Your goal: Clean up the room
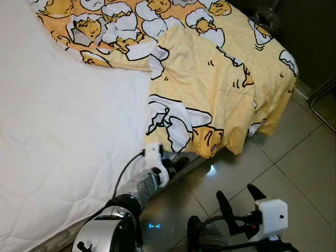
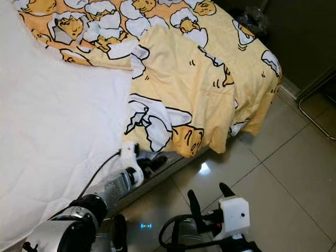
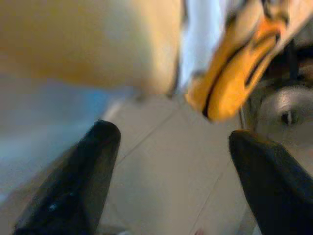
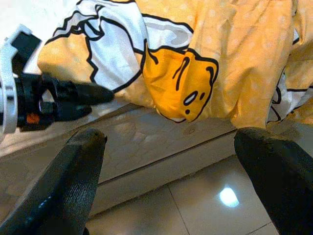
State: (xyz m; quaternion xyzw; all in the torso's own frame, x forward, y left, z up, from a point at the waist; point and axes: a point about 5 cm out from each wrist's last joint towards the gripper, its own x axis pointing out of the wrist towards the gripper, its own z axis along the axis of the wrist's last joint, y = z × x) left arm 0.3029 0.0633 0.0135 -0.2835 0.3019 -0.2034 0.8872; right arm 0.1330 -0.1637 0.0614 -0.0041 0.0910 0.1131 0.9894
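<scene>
The yellow cartoon-print duvet (image 1: 210, 89) lies rumpled across the bed's far end, a corner drooping over the white mattress (image 1: 63, 147) edge, and the left gripper (image 1: 176, 161) — fingers spread, empty — reaches just beneath that corner, which it seemingly must pinch next, while the right gripper (image 1: 240, 202) hangs parted above the tiled floor (image 1: 294, 173).

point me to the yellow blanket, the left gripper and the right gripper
yellow blanket (image 1: 210, 89), left eye view, on the plain yellow fold.
left gripper (image 4: 100, 100), right wrist view, at its black fingertips beside the bed edge.
right gripper (image 1: 241, 197), left eye view, midway between its open fingertips.
</scene>
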